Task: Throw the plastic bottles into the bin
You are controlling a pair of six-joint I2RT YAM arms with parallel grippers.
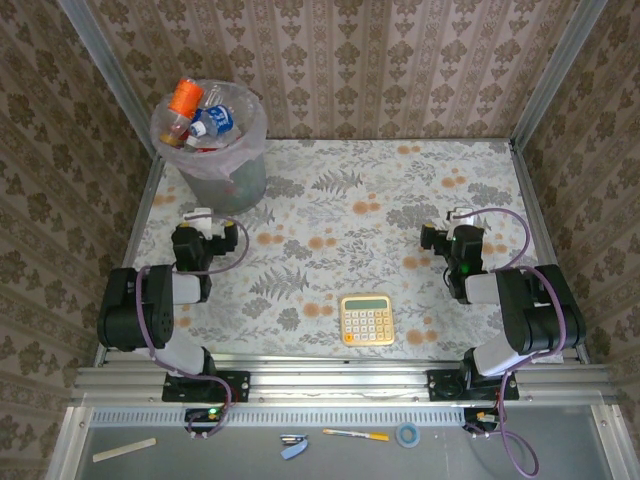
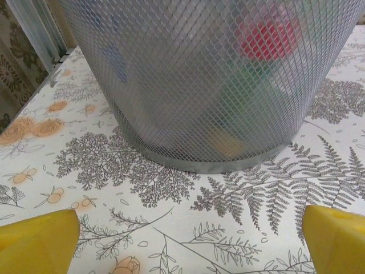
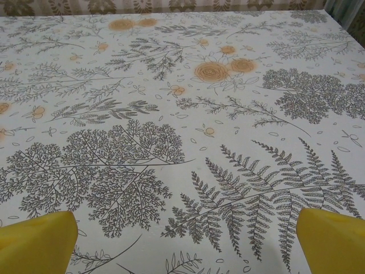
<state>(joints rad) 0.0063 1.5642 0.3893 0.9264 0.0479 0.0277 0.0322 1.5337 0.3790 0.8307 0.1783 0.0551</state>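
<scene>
Your left gripper, jaws wide and empty, sits just beside the bin at eleven o'clock. Push forward and you may tip it, spilling the plastic bottles heaped above its rim. The right gripper, equally wide, holds nothing. Don't grab the calculator at six. Count: one bin, one calculator, roughly four bottles discernible on top.

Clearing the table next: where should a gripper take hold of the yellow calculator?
Probably take the calculator across two opposite side edges, coming straight down from above: it lies flat, keys up, so only its thin sides offer opposing faces.
</scene>
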